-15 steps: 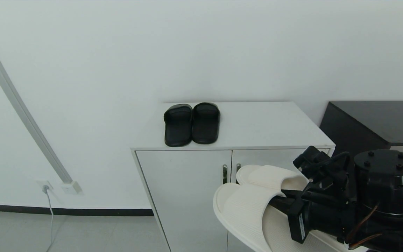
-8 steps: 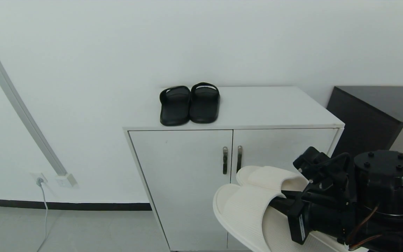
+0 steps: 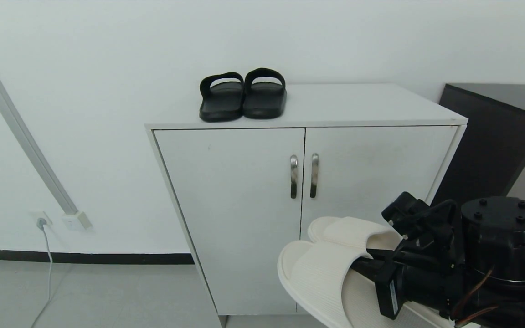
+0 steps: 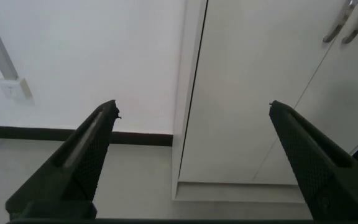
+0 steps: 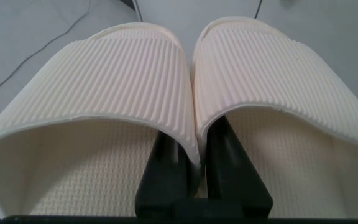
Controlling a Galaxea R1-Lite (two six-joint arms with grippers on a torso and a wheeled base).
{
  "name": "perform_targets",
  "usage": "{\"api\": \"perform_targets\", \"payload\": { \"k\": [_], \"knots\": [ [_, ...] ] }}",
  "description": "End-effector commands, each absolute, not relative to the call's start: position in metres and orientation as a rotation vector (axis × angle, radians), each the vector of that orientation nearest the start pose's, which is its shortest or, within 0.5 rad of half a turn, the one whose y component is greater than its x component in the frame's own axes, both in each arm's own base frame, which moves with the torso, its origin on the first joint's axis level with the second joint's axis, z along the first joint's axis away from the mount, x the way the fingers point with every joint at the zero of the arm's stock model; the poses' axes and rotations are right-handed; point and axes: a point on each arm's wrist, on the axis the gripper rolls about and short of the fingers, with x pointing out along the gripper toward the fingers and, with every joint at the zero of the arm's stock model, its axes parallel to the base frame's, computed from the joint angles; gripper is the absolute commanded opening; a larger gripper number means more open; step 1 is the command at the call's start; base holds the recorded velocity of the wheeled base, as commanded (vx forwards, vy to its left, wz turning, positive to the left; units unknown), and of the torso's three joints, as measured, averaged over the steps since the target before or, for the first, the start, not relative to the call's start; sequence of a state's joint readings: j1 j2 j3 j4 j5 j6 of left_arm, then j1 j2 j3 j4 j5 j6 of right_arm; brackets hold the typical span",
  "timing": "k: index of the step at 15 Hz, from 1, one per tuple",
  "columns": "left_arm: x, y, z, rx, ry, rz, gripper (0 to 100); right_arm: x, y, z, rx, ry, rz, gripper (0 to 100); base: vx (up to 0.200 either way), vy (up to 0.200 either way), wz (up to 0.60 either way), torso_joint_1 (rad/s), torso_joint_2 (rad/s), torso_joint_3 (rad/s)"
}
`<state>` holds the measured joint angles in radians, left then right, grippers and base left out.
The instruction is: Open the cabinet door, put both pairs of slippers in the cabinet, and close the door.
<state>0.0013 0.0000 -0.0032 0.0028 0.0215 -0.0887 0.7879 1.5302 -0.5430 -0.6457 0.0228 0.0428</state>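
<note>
Right wrist view: my right claw (image 5: 194,155) is clenched on the touching straps of the white slippers (image 5: 129,81) so both carry as one, my left claw (image 4: 192,106) hangs released, presumably for the shut cabinet door (image 3: 230,205), and the black slippers (image 3: 243,95) sit on its top surface (image 3: 358,102).

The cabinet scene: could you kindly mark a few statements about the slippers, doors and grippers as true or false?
1. Both cabinet doors are shut. True.
2. The black slippers lie inside the cabinet. False: they sit side by side on the cabinet top.
3. The right gripper holds the white slippers. True.
4. The left gripper is shut on a door handle. False: it is open, empty, and apart from the cabinet.
</note>
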Motion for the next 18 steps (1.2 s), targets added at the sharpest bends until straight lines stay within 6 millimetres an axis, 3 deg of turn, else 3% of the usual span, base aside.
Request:
{"api": "perform_targets", "payload": {
  "k": [1, 8, 18],
  "knots": [
    [-0.0229, 0.0004, 0.0761, -0.089, 0.001, 0.023, 100, 0.1713, 0.1731, 0.1607, -0.092, 0.345, 0.796, 0, 0.000, 0.000, 0.00, -0.100, 0.46, 0.369],
    [-0.0229, 0.0004, 0.0761, -0.084, 0.001, 0.023, 100, 0.1693, 0.1715, 0.1573, -0.095, 0.352, 0.794, 0, 0.000, 0.000, 0.00, -0.053, 0.43, 0.372],
    [-0.0195, 0.0004, 0.0797, -0.024, 0.044, 0.022, 100, 0.1661, 0.1708, 0.1517, -0.104, 0.355, 0.800, 0, 0.000, 0.000, 0.00, -0.001, 0.02, 0.019]
  ]
}}
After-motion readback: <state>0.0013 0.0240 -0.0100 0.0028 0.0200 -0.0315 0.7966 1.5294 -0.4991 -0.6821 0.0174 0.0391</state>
